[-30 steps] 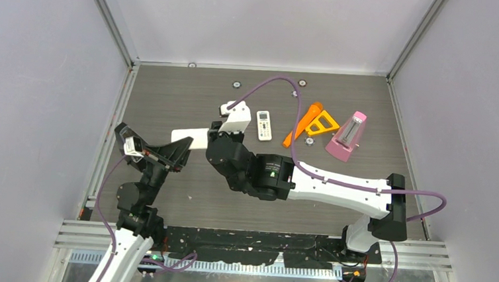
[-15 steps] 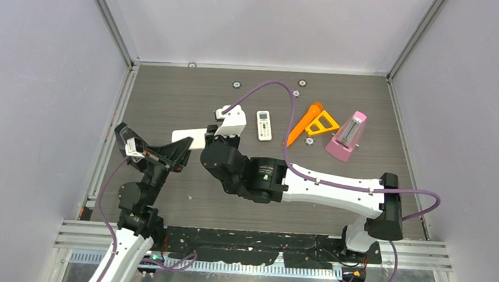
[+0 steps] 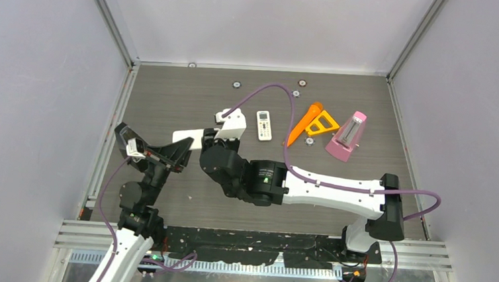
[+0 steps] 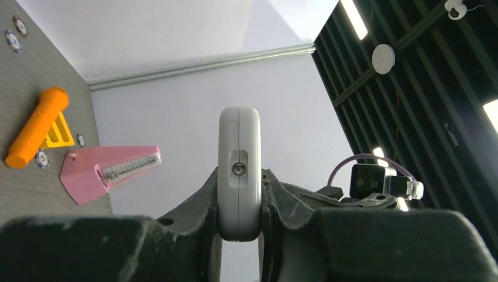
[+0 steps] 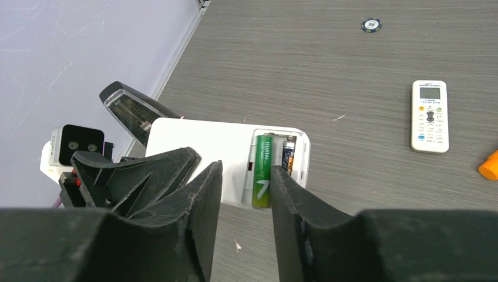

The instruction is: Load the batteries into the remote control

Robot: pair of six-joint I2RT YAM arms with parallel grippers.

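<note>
My left gripper (image 3: 184, 150) is shut on a white remote control (image 3: 193, 137) and holds it off the table; the left wrist view shows the remote end-on (image 4: 239, 170) between the fingers. In the right wrist view the remote's back (image 5: 199, 144) faces up with its compartment open. A green battery (image 5: 262, 170) and a dark battery (image 5: 288, 154) lie side by side in it. My right gripper (image 5: 245, 176) hovers just above that end, jaws apart with nothing between them. In the top view the right wrist (image 3: 224, 129) covers the compartment. The purple battery and a second dark one are out of view.
A small white remote with buttons (image 3: 264, 125) lies behind the right wrist. To its right are an orange handle (image 3: 304, 128), a yellow triangle (image 3: 322, 123) and a pink metronome (image 3: 347, 136). Poker chips (image 3: 236, 84) lie near the back edge.
The right arm has shifted a little to the left and nearer, over the held remote. The left arm and remote have stayed in place.
</note>
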